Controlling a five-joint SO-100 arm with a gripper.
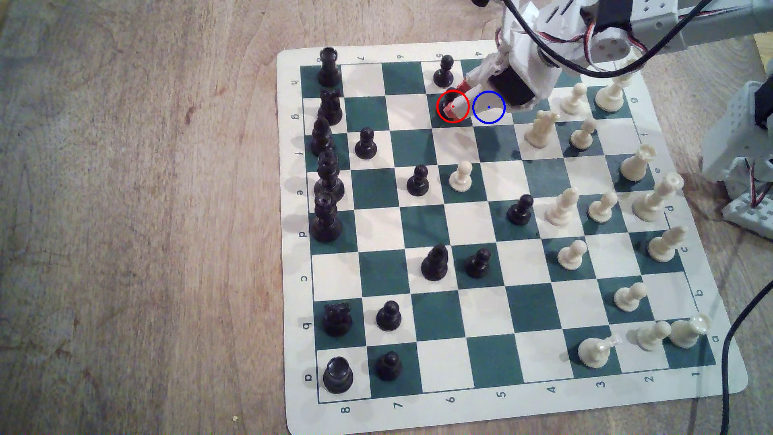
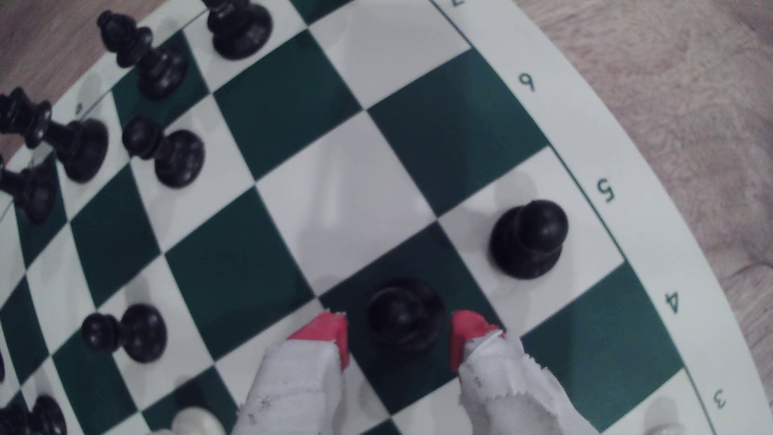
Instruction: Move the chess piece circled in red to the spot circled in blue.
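In the exterior view you see the arm coming down from the top right, and its jaws (image 1: pixel 457 104) with the red tips are low over the board (image 1: pixel 293 251), inside the red ring. The black pawn circled in red (image 1: pixel 448 99) stands on its dark green square, mostly hidden behind the white-wrapped finger; only its dark top shows beside the red tip. The spot circled in blue (image 1: pixel 488 107) is the square just beside the jaws on the exterior view's right, under the black body of the arm, and nothing stands on it. Another black pawn (image 1: pixel 443 72) stands one square beyond the jaws, toward the far edge of the board. The board lies on a wooden worktop (image 1: pixel 146 209).

In the wrist view you look down on the jaws (image 2: pixel 400 336). They are open, and the black pawn circled in red (image 2: pixel 405 314) stands upright between the two red fingertips (image 2: pixel 330 334), on the dark square. A narrow gap of green shows on each side of the pawn, so the tips are not yet pressing it. The other black pawn (image 2: pixel 529 238) stands on the neighbouring cream square, near the board's printed number 5.
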